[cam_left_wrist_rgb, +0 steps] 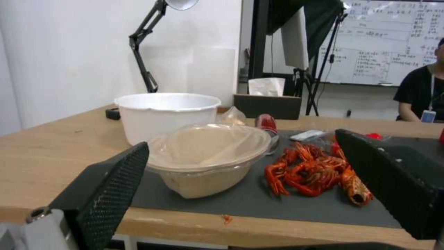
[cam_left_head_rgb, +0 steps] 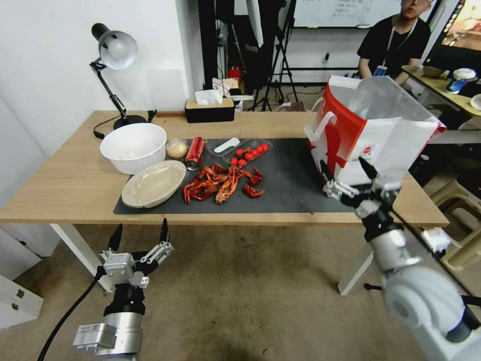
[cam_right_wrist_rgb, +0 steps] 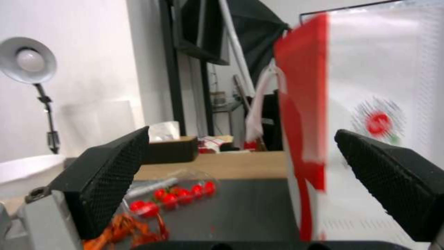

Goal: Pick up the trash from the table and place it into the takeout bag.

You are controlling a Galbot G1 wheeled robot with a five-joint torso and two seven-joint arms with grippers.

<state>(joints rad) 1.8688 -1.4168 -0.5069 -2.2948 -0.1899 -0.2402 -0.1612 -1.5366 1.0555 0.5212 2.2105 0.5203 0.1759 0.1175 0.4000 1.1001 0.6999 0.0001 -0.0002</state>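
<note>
Meanwhile my left gripper hung open short of the table; the plate, ball and can lay on the mat; my right gripper gaped, empty, beside the bag.

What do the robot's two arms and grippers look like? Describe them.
Both arms are silver-grey metal cylinders with black wrist collars. Each gripper, left gripper and right gripper, has two black tapered fingers with dimpled, textured pads on silver linkages. A black cable trails off the left arm.
</note>
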